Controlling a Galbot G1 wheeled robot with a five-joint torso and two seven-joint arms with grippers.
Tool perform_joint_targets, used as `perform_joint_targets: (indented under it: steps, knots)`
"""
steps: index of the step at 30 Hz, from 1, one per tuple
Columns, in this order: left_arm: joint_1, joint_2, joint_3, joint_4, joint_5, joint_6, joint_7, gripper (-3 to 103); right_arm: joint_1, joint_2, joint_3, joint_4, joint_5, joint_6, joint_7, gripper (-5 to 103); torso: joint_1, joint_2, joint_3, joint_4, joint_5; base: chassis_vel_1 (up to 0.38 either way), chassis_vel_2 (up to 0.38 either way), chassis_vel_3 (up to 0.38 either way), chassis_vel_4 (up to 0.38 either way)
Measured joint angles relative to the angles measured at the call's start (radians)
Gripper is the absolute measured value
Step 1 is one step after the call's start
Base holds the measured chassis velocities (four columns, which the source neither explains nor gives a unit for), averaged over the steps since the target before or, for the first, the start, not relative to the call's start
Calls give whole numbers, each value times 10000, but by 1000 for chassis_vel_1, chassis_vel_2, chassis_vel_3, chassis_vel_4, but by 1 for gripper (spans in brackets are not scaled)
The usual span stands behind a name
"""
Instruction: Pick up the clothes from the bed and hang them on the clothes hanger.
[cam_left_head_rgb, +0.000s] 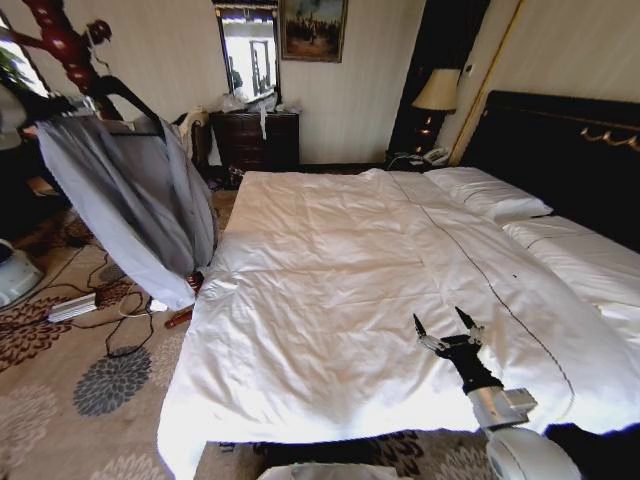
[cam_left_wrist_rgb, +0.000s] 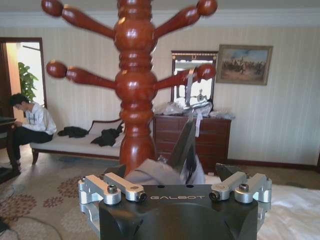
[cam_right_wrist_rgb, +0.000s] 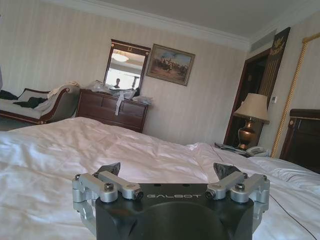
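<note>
Left tool (cam_left_wrist_rgb: 175, 187) open by the clothes (cam_left_head_rgb: 135, 195), draped on the clothes hanger (cam_left_head_rgb: 125, 100) just before the coat stand (cam_left_wrist_rgb: 135, 85). Right tool (cam_left_head_rgb: 446, 328) apart, idle over the bed (cam_left_head_rgb: 330, 270). Risk: hook missing a peg on release, jacket dropping.

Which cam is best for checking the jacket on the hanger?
Head view: the grey jacket hangs whole on the black hanger, left of the bed. Left wrist view gives only a fold of it between the left gripper fingers. The right wrist view faces the bed.
</note>
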Motion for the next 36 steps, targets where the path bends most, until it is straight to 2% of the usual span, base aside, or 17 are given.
perform_joint_targets:
  steps: [7,18,31,32,33,36]
  knots:
    - [-600,-474,212,283,-4,0,-4,100,0,0,0,0,0,0,0,100,0,0,1,-5,1,0,0,0,0]
    - [-1654,-1396,922,1303,465,0,93,100,0,1,0,0,0,0,0,100,0,0,1,-3,2,0,0,0,0]
    - [-2785,-2219,1565,2242,234,-29,143,100,0,0,0,0,0,0,0,100,1,0,1,-3,2,0,0,0,0]
    - [-2912,-2318,1652,2320,269,-24,-122,100,0,0,0,0,0,0,0,100,0,0,1,-3,2,0,0,0,0]
    - [-2912,-2318,1652,2320,269,-24,-122,100,0,0,0,0,0,0,0,100,0,0,1,-3,2,0,0,0,0]
    - [-3519,-2492,2398,2389,-333,-16,-1964,100,0,0,0,0,0,0,0,100,1,0,2,-3,-1,0,0,0,0]
